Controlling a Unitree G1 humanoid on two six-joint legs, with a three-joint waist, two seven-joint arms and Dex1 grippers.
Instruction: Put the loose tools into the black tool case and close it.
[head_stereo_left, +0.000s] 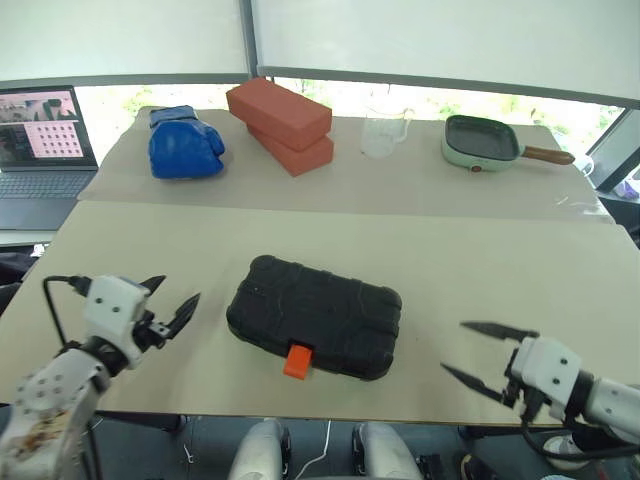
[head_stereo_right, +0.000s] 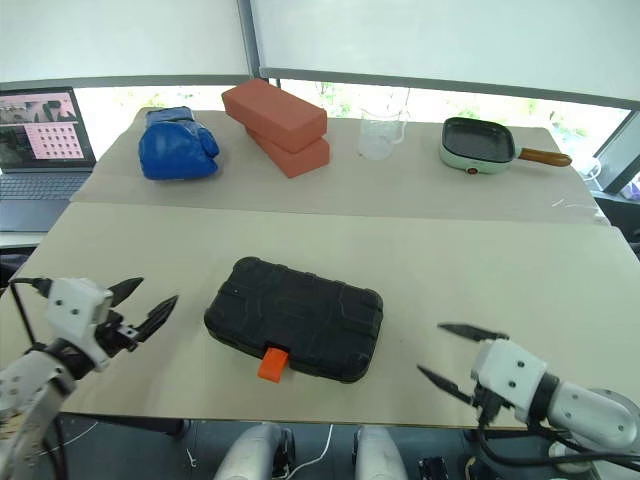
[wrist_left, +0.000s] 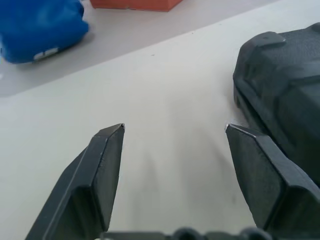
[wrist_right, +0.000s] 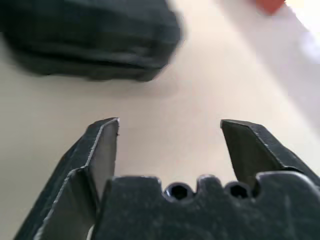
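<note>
The black tool case (head_stereo_left: 315, 316) lies shut in the middle of the near table, its orange latch (head_stereo_left: 298, 360) sticking out of the front edge. None of the loose tools lie on the table. My left gripper (head_stereo_left: 172, 302) hovers open to the left of the case, a short gap away, with nothing between its fingers. My right gripper (head_stereo_left: 478, 352) hangs open near the front edge, to the right of the case and apart from it. In the left wrist view a corner of the case (wrist_left: 285, 95) sits beside one finger.
On the far table stand a blue boxing glove (head_stereo_left: 184, 142), two stacked red bricks (head_stereo_left: 281, 123), a clear measuring jug (head_stereo_left: 385, 131) and a green pan (head_stereo_left: 484, 142). A laptop (head_stereo_left: 42, 150) sits at the far left. The table's front edge (head_stereo_left: 300, 414) runs just below the case.
</note>
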